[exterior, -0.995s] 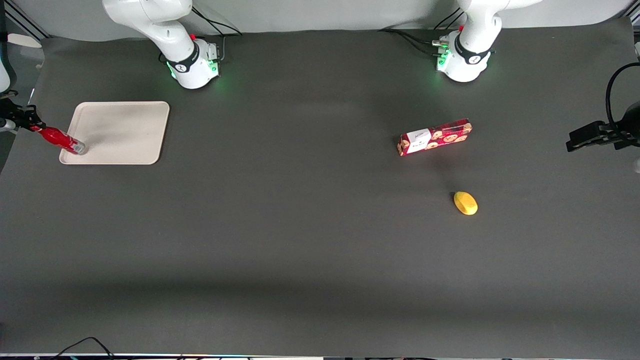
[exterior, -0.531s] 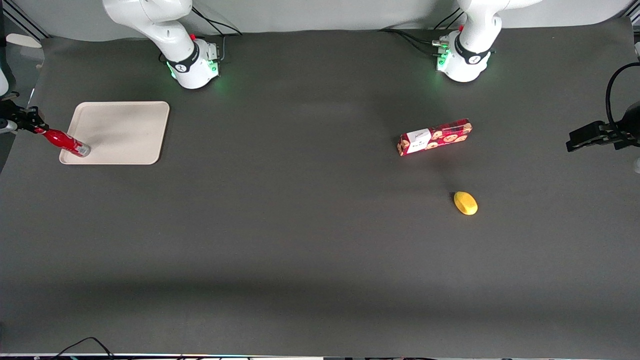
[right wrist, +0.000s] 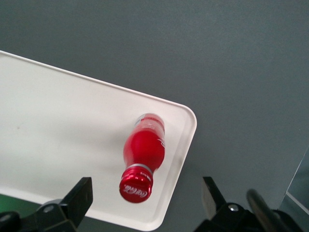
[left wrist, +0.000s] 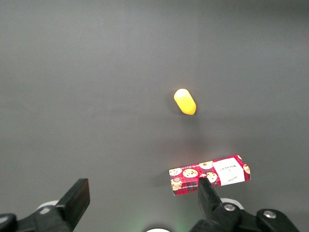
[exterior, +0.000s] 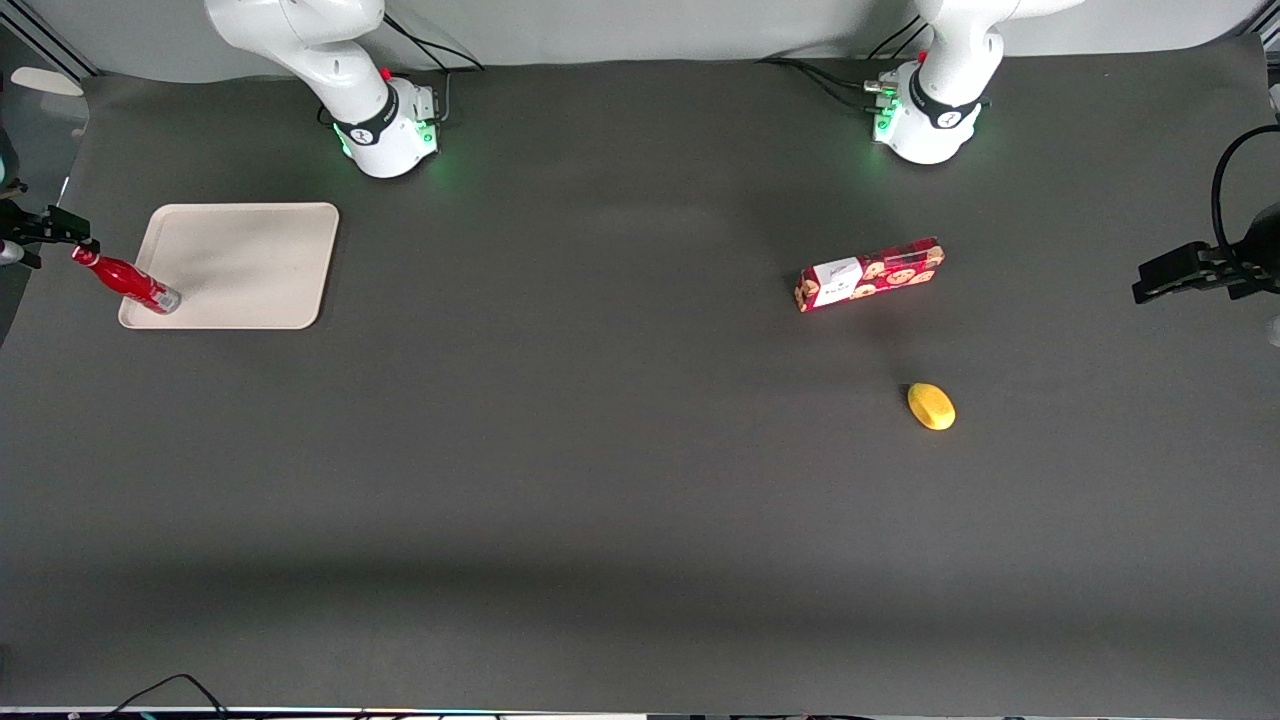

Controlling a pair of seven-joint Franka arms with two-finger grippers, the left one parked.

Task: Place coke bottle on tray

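Dark table (exterior: 600, 450): coke bottle (right wrist: 142, 157) stands upright on the tray (right wrist: 58, 159) near its corner, released. Above it, my end effector (right wrist: 145, 203) hangs spread wide, empty. Placement appears complete; only retreat remains.

The slim red coke bottle (right wrist: 143, 157) stood on the cream rectangular tray (right wrist: 58, 145); the black gripper (right wrist: 145, 200) hung open above it over the dark grey bench (exterior: 600, 450).

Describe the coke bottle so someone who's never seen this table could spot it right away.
Find the cream tray toward the working arm's end of the table. The coke bottle stands on its corner, under the open claw. It's slim and red-capped, unlike the flat red cookie box.
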